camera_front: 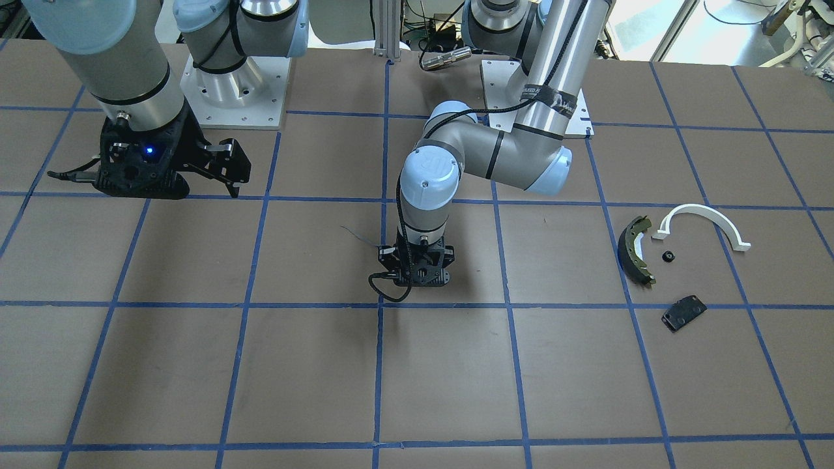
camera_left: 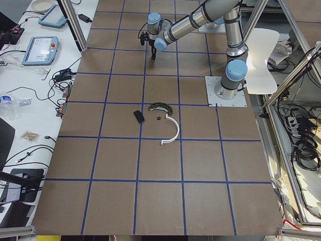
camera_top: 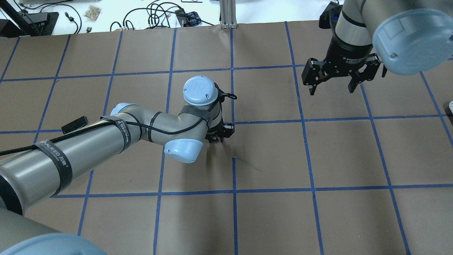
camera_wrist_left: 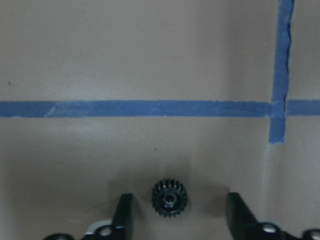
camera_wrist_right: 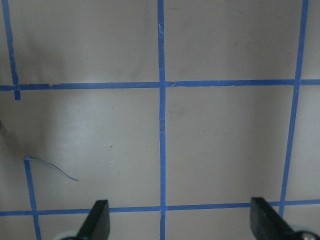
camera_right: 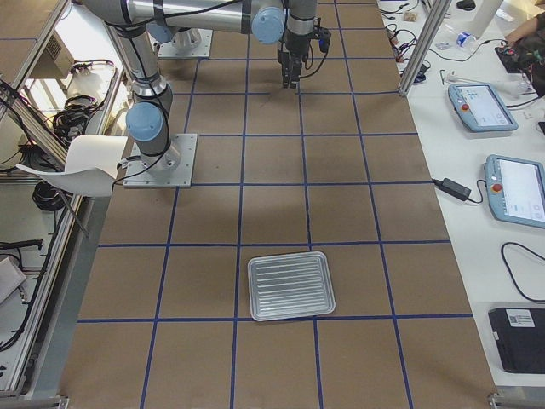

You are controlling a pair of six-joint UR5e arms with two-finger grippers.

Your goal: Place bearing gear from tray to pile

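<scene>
**Item:** bearing gear [camera_wrist_left: 169, 198]. Small black toothed wheel with a centre bore, lying flat on the table [camera_front: 195, 365] near its middle, well away from every edge. It is not on the tray [camera_right: 289, 285], which sits toward the table's right-hand end and shows no load.

**Handling (judged):** light, rigid and unlikely to break. The toothed rim should give the pads purchase. It sits low on the table, so the fingers need to come almost to the surface and pinch across the rim. A grip off the centre line could flick it aside.

**Left gripper** [camera_wrist_left: 178, 210]: poised low over the gear, jaws apart and empty. Its fingers [camera_wrist_left: 124, 212] straddle the gear with a gap on each side, the gap on one side wider than on the other.

**Right gripper** [camera_top: 332, 90]: raised above the table on the robot's right, jaws spread wide, nothing between them.

**Destination:** the pile, toward the table's left-hand end.
- Olive brake shoe [camera_front: 635, 251]
- White arc [camera_front: 707, 221]
- Black flat plate [camera_front: 684, 312]
- A tiny black piece [camera_front: 667, 256] between them, too small to identify

The parts lie near one another but mostly apart.

**Room (judged):** bare table lies between the gear and the pile, with no obstacle on the path. The pile is clear of the table's edges, so a drop beside the shoe or the plate carries little risk of rolling off. Blue tape lines [camera_wrist_left: 150, 108] are flat and no hindrance.
</scene>
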